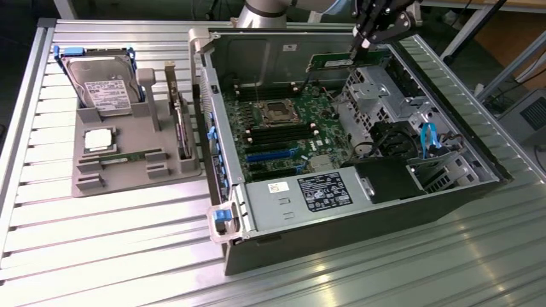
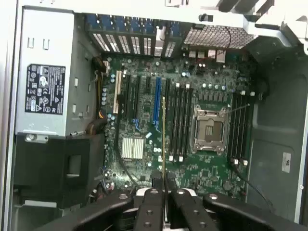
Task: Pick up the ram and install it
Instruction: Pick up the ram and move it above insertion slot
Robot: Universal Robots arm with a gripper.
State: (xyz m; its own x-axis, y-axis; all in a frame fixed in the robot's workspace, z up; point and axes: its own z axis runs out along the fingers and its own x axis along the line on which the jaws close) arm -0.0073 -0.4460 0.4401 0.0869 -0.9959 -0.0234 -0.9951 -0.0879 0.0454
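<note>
i've got the gripper [image 2: 161, 179] clamped on the ram [image 2: 163, 130], its long axis parallel to the memory slots [image 2: 182, 122] below.

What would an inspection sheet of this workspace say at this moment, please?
Surface: slatted metal table carrying a grey tray and an open computer case.
Job's things: ram held in the air above the case's motherboard, not yet seated in a slot.
Clutter: the tray holds a hard drive, a silver processor chip, a second stick lying flat and an upright card.
Grippers: hand shut on the ram.
Cables: blue cable and black cables inside the case.
Surroundings: grey equipment beyond the table at the exterior view's right.
</note>
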